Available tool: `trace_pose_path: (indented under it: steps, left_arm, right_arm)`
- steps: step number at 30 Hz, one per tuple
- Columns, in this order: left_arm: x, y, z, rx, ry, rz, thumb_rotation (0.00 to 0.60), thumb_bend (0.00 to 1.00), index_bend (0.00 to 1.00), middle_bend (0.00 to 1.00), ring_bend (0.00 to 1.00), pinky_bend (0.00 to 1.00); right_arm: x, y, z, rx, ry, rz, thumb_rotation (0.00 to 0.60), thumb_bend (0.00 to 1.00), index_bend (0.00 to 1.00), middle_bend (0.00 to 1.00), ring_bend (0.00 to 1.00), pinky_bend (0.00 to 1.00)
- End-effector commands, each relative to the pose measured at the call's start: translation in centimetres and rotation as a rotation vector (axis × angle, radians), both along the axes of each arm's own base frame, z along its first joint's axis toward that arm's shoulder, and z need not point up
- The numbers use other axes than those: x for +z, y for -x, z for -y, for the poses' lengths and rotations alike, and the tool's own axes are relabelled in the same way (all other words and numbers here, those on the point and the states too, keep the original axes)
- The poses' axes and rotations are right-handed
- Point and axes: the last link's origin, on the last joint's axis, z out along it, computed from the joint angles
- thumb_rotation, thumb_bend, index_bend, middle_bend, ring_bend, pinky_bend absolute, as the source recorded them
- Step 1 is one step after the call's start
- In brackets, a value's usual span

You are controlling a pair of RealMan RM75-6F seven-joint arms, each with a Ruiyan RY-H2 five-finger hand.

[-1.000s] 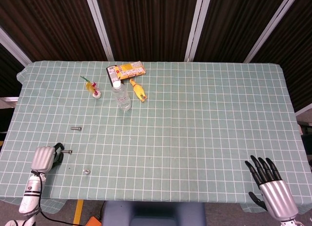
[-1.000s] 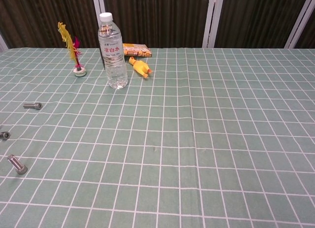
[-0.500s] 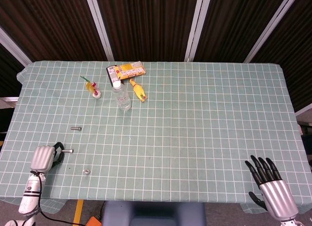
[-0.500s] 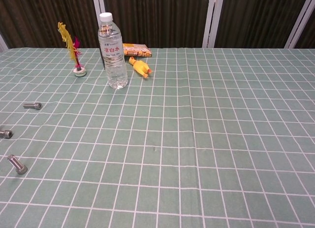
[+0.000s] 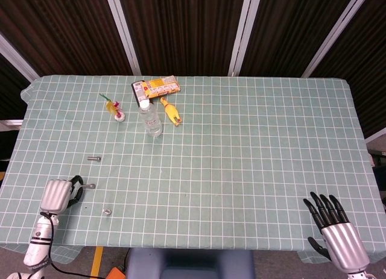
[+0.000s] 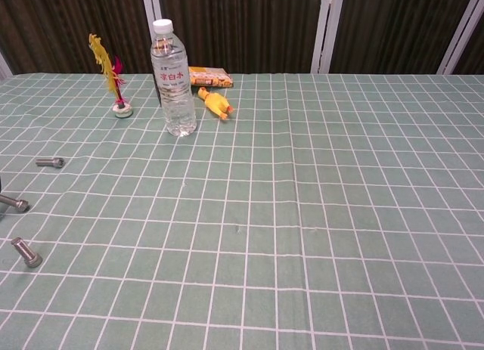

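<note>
Three bolts are counted on the green checked table (image 5: 253, 140), all toward its left edge. One bolt (image 5: 88, 186) is pinched at one end by the curled fingers (image 5: 75, 184) of the left hand (image 5: 57, 195), near the front left corner; in the chest view its free end (image 6: 15, 203) is seen just above the cloth at the picture's left margin. A second bolt (image 5: 93, 159) lies farther back along the left edge, and a third bolt (image 5: 107, 212) lies nearer the front edge, just beside the left hand. The right hand (image 5: 335, 228) is held at the front right corner with its fingers spread and nothing in them. Toward the back edge, left of the middle, one water bottle (image 5: 151, 119) is stood upright, with one yellow rubber chicken (image 5: 171, 112) beside it, one yellow box (image 5: 161, 85) and one dark box (image 5: 140, 94) behind it, and one feathered shuttlecock (image 5: 114, 108) to its left.
</note>
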Motion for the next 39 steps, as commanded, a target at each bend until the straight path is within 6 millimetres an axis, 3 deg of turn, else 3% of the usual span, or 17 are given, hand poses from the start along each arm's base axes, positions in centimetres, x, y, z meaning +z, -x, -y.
trace_pose_path:
  steps: [1, 11, 25, 32, 35, 39]
  left_arm:
    - [0.2, -0.8, 0.0, -0.021, 0.003, -0.019, 0.6, 0.44, 0.54, 1.0, 1.0, 1.0]
    - [0.1, -2.3, 0.0, -0.021, 0.032, -0.06, 0.6, 0.44, 0.51, 1.0, 1.0, 1.0]
    - [0.1, -2.7, 0.1, -0.017, 0.04, -0.055, 0.6, 0.44, 0.4, 1.0, 1.0, 1.0]
    - [0.6, -3.1, 0.0, -0.028, 0.024, -0.028, 0.6, 0.44, 0.39, 1.0, 1.0, 1.0]
    - [3.2, -3.7, -1.5, -0.025, -0.069, 0.091, 0.6, 0.44, 0.39, 1.0, 1.0, 1.0]
    - [4.5, -3.3, -4.3, 0.053, -0.083, 0.142, 0.6, 0.45, 0.4, 1.0, 1.0, 1.0]
  right_arm:
    - [0.0, 0.0, 0.0, 0.0, 0.001, 0.001, 0.6, 0.28, 0.0, 0.0, 0.0, 0.0]
    - [0.2, 0.0, 0.0, 0.0, 0.003, 0.003, 0.6, 0.28, 0.0, 0.0, 0.0, 0.0]
    - [0.2, 0.1, 0.0, -0.001, 0.001, -0.003, 0.6, 0.28, 0.0, 0.0, 0.0, 0.0]
    - [0.2, 0.0, 0.0, -0.002, 0.002, -0.002, 0.6, 0.28, 0.0, 0.0, 0.0, 0.0]
    - [0.2, 0.1, 0.0, -0.002, 0.003, -0.003, 0.6, 0.28, 0.0, 0.0, 0.0, 0.0]
    - [0.1, 0.0, 0.0, -0.001, -0.001, -0.009, 0.6, 0.28, 0.0, 0.0, 0.0, 0.0]
